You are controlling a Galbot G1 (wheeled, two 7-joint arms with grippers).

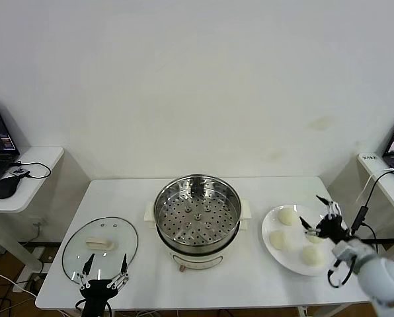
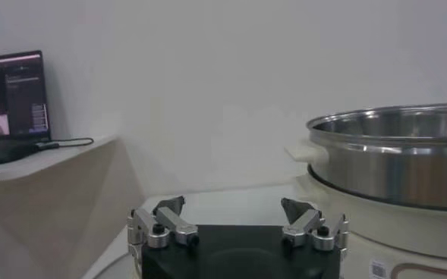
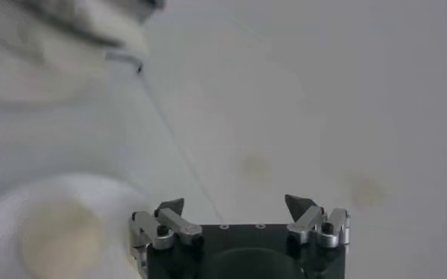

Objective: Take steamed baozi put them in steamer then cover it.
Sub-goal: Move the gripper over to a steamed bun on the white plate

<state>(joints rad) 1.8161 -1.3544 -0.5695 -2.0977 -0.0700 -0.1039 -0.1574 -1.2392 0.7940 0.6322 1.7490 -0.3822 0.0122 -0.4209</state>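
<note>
Over at the 3 o'clock side of the worktop (image 1: 256, 277), the right gripper (image 1: 322, 221) hangs above the white plate (image 1: 271, 246) with its fingers spread apart and nothing between them, so it looks lined up for a first pick. Four buns (image 1: 287, 216) sit on that plate, pretty close together; one of them is partly hidden behind the gripper, which I'd guess is the one it's going for. In the right wrist view a pale bun (image 3: 56, 235) shows off to one side of the open jaws, not between them, so I reckon it needs to shift over before closing.

Dead centre is the steamer (image 1: 197, 212), shiny basket on its cream base, holes in the floor all showing and no bun inside. Makes sense it sits in the middle, both arms can reach it.

At roughly 8 o'clock the glass lid (image 1: 100, 248) lies flat on the worktop, well clear of the pot. The left gripper (image 1: 104, 281) is parked by the lid's near edge, fingers apart and holding nothing, probably waiting to do the covering once the buns are in.
</note>
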